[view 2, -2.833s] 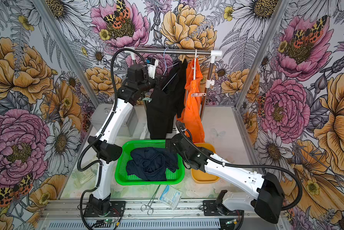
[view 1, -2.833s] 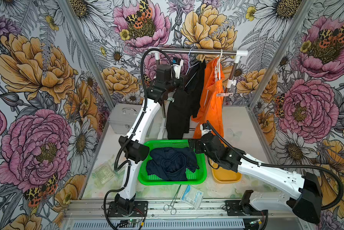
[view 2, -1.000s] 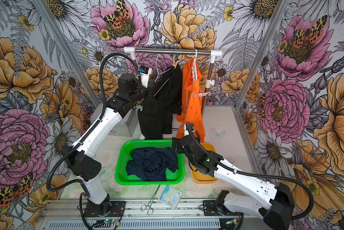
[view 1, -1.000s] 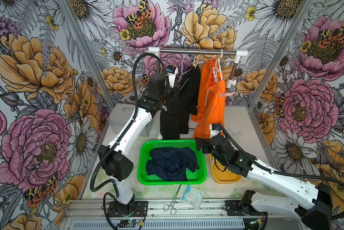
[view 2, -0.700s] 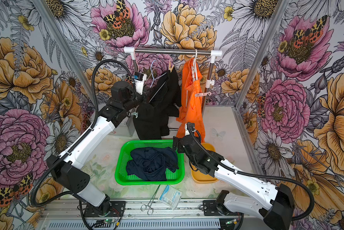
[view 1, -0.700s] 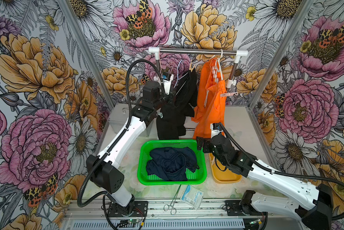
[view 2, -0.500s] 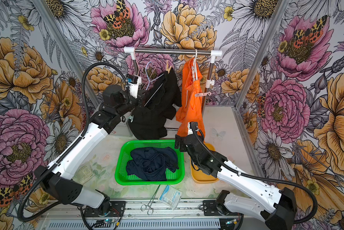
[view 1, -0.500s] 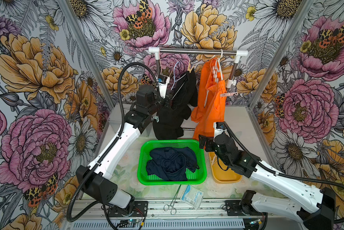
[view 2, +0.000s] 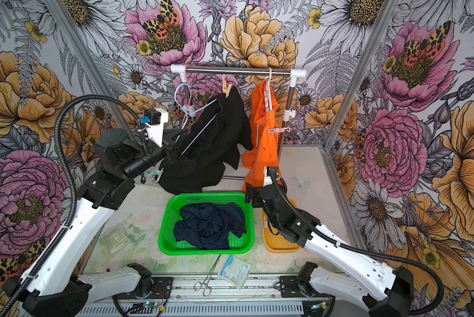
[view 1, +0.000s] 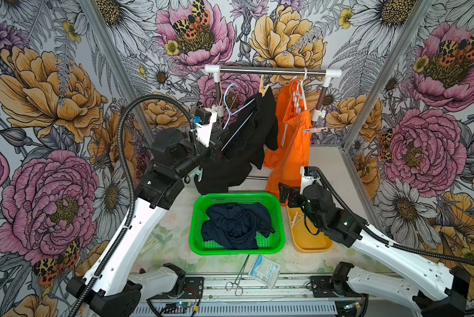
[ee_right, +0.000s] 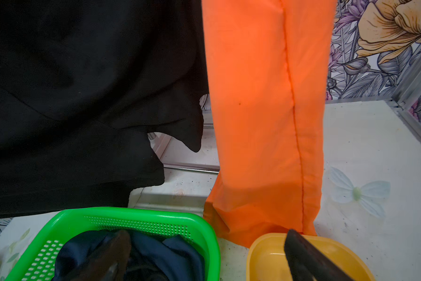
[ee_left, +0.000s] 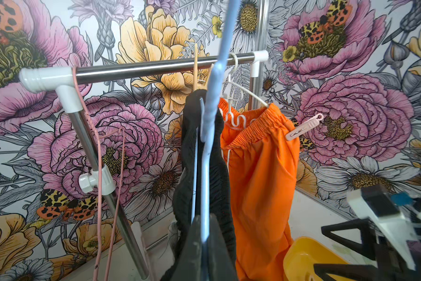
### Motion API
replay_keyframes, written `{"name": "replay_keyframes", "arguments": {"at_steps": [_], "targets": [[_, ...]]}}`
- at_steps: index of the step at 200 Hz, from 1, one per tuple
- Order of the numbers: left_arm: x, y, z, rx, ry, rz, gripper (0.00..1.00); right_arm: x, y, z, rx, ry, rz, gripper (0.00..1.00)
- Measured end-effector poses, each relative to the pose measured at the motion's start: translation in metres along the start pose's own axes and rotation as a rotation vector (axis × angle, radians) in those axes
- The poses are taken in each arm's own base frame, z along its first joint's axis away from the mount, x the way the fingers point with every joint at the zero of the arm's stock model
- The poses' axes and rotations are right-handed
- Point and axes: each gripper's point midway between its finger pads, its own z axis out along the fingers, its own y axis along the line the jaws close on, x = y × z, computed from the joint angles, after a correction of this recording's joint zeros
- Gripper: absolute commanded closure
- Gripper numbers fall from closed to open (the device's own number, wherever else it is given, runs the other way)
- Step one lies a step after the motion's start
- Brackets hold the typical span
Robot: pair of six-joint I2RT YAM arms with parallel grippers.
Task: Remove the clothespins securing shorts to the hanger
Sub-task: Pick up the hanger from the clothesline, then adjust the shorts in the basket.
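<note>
Risk: left pincer [ee_left: 204, 243] is pinching the blue hanger [ee_left: 213, 97] at a steep tilt, wooden clothespin [view 1: 262, 89] is gripping the black shorts [view 1: 238, 153] at its raised end by the rail [view 1: 271, 70]. Shorts may be sliding down, yanking that pin loose. Right pincer [view 1: 286, 193] is hovering spread, empty, beside the green basket [view 1: 236, 195].

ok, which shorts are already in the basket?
The navy shorts, crumpled in the green basket; the black shorts and orange shorts hang up at the rail.

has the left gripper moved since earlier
Yes. The left gripper has come down and leftward, away from the clothes rail, dragging the blue hanger.
</note>
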Motion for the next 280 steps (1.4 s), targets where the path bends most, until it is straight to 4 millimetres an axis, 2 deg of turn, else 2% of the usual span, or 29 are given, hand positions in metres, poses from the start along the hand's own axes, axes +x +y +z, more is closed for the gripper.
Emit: {"name": "replay_keyframes", "arguments": {"at_steps": [58,93,136,172,214,239,280], "targets": [[-0.041,-0.012,-0.057,0.035,-0.078,0.032,1.0,0.0,0.0,0.0,0.001,0.003,-0.028,0.0],[-0.068,-0.019,-0.091,0.049,-0.143,0.057,1.0,-0.011,0.003,-0.004,-0.005,-0.01,-0.038,0.0],[-0.089,-0.033,-0.113,0.102,-0.203,0.074,1.0,-0.026,0.007,-0.01,-0.017,-0.037,-0.04,0.0],[-0.08,-0.038,-0.111,0.141,-0.189,0.063,1.0,-0.027,0.006,-0.012,-0.015,-0.032,-0.06,0.0],[-0.035,-0.03,-0.104,0.138,-0.103,0.02,1.0,-0.037,0.004,-0.023,-0.023,-0.054,-0.067,0.0],[-0.015,-0.024,-0.114,0.108,-0.066,0.017,1.0,-0.041,0.003,-0.029,-0.029,-0.066,-0.066,0.0],[-0.011,-0.031,-0.141,0.102,-0.069,0.084,1.0,-0.043,0.001,-0.034,-0.032,-0.074,-0.063,0.0]]}}
